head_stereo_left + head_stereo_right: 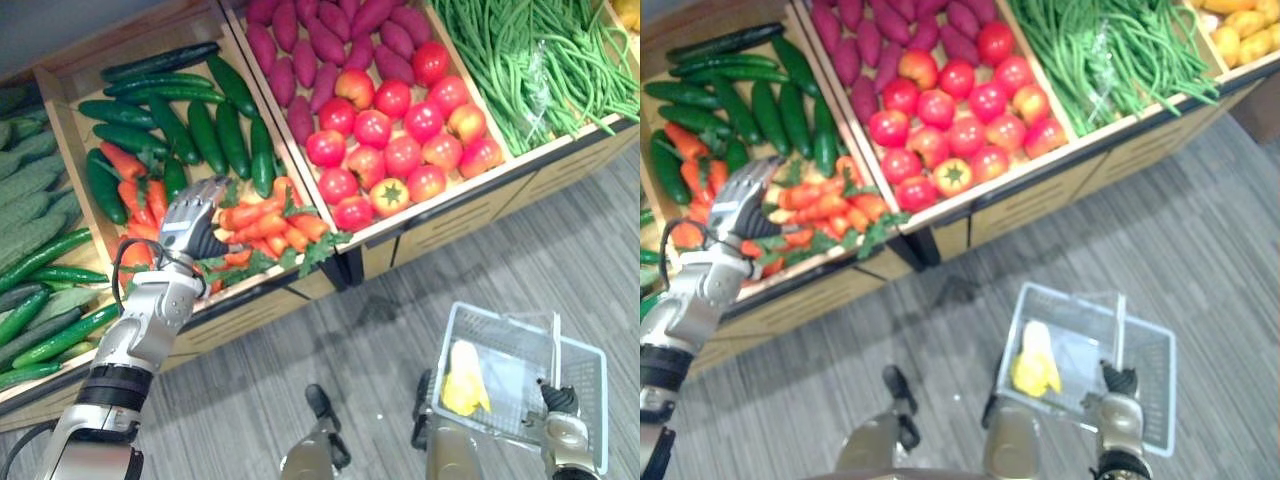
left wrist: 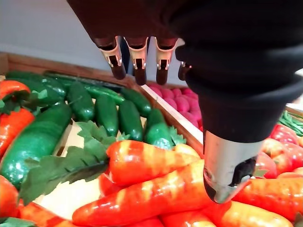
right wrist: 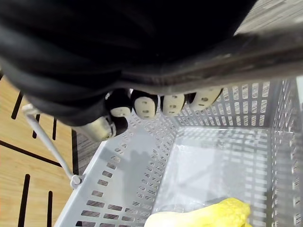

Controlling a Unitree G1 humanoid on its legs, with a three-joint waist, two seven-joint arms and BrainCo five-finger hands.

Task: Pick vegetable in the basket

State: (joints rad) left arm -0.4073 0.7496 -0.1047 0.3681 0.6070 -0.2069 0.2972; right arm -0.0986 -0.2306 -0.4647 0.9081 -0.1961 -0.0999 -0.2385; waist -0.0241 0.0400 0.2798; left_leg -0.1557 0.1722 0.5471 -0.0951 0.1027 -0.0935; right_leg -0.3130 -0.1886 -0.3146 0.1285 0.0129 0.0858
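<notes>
The left hand [image 1: 195,225] hovers with fingers relaxed and empty over the carrots [image 1: 270,225], which are heaped along the front edge of their crate [image 1: 240,310] with cucumbers [image 1: 215,130] behind them. For a sound grip, it should lower onto one top carrot's thick body, fingers across and thumb beneath, clear of the leafy tops. The right hand [image 1: 558,402] is curled round the handle [image 1: 555,345] of the white basket [image 1: 604,410], which already holds a yellow vegetable [image 1: 462,380].

Grey streaked floor [image 1: 560,240] below a light wooden display stand [image 1: 470,215] (slotted front panels), pale wall [image 2: 42,28] behind
</notes>
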